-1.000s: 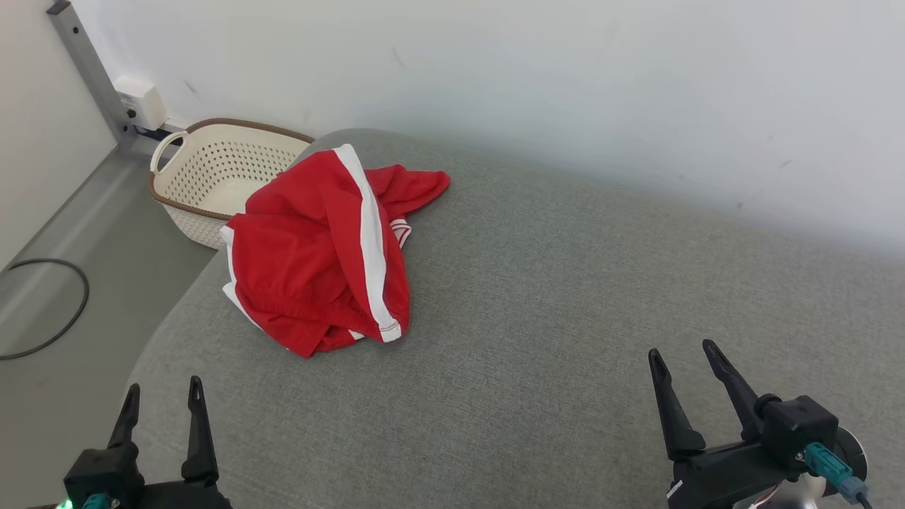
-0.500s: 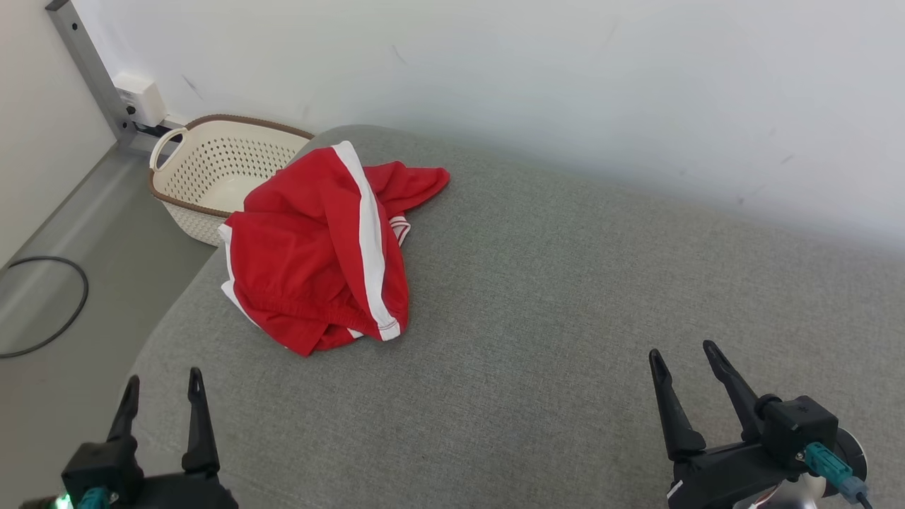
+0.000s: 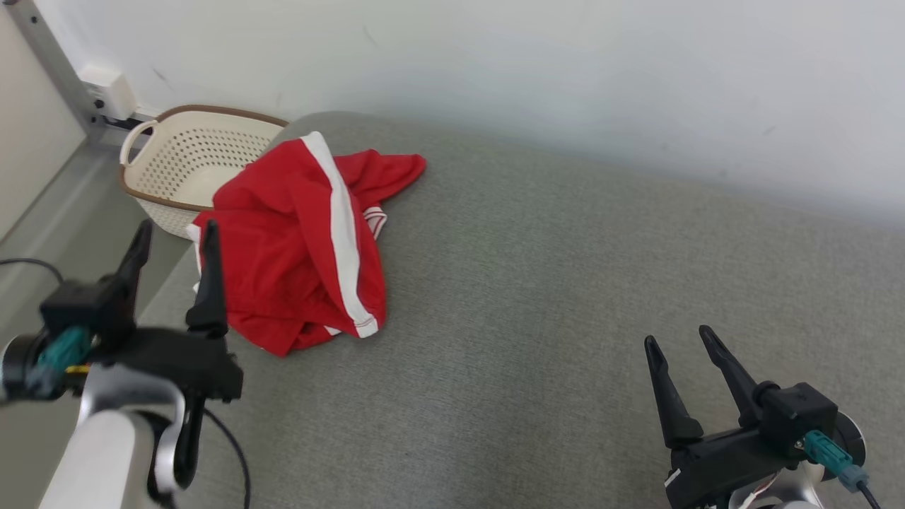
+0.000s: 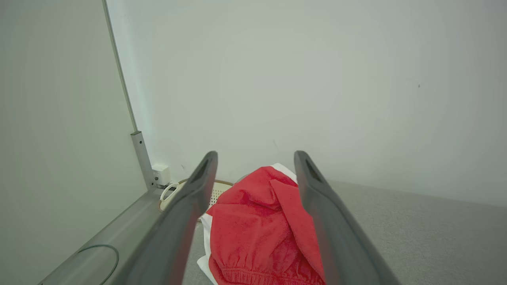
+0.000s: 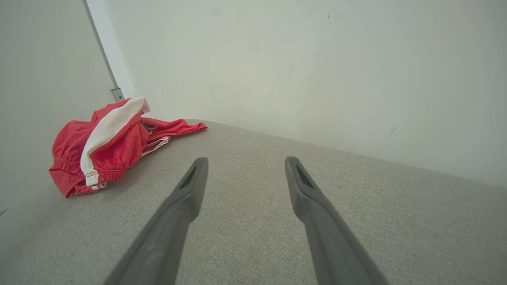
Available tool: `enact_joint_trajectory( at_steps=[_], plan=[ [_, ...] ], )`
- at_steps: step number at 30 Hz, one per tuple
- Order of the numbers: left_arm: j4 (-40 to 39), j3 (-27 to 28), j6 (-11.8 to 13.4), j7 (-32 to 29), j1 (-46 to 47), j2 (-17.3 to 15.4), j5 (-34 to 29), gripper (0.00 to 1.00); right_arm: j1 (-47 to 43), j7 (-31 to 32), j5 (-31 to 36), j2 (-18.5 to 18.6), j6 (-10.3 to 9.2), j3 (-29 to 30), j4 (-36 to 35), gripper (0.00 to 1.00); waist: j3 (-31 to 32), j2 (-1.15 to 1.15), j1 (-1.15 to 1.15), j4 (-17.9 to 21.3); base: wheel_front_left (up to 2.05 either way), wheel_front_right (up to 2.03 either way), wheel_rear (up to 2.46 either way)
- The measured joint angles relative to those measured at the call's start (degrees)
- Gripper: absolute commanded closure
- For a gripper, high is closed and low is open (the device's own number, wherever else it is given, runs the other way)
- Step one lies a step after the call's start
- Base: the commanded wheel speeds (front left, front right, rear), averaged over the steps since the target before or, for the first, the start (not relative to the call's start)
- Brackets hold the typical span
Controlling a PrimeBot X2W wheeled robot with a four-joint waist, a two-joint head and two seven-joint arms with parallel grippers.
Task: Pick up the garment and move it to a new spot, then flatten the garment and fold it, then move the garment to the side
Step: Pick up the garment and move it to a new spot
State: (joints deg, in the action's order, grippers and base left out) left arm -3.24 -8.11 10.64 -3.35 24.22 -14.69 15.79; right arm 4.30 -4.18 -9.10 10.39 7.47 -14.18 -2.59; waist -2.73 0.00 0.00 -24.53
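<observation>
The garment (image 3: 297, 247) is a crumpled red piece with white stripes, lying at the far left of the grey padded surface (image 3: 565, 283). My left gripper (image 3: 177, 237) hovers open just left of it, fingers raised, nothing between them. Through the left wrist view the garment (image 4: 257, 229) sits framed between the two fingers, still a short way ahead. My right gripper (image 3: 679, 343) stands open over the near right of the surface, far from the cloth. In the right wrist view the garment (image 5: 107, 146) lies at the left, well beyond the fingers.
A cream perforated basket (image 3: 184, 166) with a brown rim stands on the floor behind the garment, against the white wall. A black cable (image 3: 21, 265) lies on the grey floor at the left. The surface's left edge curves down beside my left arm.
My left gripper has risen and moved forward to the garment's left edge. The head camera has turned a little, shifting the whole scene leftward. The right gripper and garment have stayed put.
</observation>
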Motion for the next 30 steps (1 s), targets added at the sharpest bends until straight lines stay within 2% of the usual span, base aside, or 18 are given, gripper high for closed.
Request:
enact_joint_trajectory(
  at_steps=[6,10,15,24,25,26,27,30],
  plan=[
    [9.93,-3.27,-3.53,-7.34,6.42,1.68,3.37,0.00,1.40,0.11,-0.46,1.03,0.00,-0.65,-0.08,0.00,-2.13,0.00,0.00,2.47,0.00,0.00,0.00],
    [18.26,-3.94,-4.94,-9.22,9.00,3.15,5.73,0.00,2.46,0.12,-0.65,1.47,0.01,-0.99,-0.11,0.00,-3.84,0.00,0.00,4.32,0.00,0.00,0.00],
    [28.51,-3.87,-5.49,-9.20,12.22,4.70,7.00,0.00,3.63,0.08,-0.97,2.19,0.01,-1.41,-0.25,0.00,-6.39,0.00,0.00,6.44,0.00,0.00,0.00],
    [45.40,-2.15,-5.19,-6.89,19.81,4.66,8.22,0.01,5.83,-0.26,-1.51,3.07,0.00,-2.32,-0.13,0.00,-10.36,0.00,0.01,10.13,0.00,0.00,0.00],
    [46.51,-1.94,-5.47,-6.15,20.35,4.63,8.64,0.31,5.86,-0.36,-1.55,3.13,0.00,-2.29,-0.07,0.00,-10.68,0.01,0.01,10.49,0.00,0.00,0.00],
    [47.40,-1.75,-5.47,-4.97,20.82,4.64,8.66,0.88,5.87,-0.37,-1.56,3.21,0.00,-2.13,0.01,0.00,-10.97,0.01,0.01,10.80,0.00,0.00,0.00],
    [47.40,-1.75,-5.47,-4.97,20.82,4.64,8.66,1.00,5.87,-0.37,-1.56,3.21,0.00,-2.13,0.01,0.00,-10.97,0.01,0.01,10.80,0.00,0.00,0.00],
    [49.12,-1.43,-5.55,-1.66,21.89,4.56,8.87,1.00,5.96,-0.44,-1.57,3.24,0.01,-1.52,0.24,0.00,-11.62,0.01,0.01,11.41,0.00,0.00,0.00]
  ],
)
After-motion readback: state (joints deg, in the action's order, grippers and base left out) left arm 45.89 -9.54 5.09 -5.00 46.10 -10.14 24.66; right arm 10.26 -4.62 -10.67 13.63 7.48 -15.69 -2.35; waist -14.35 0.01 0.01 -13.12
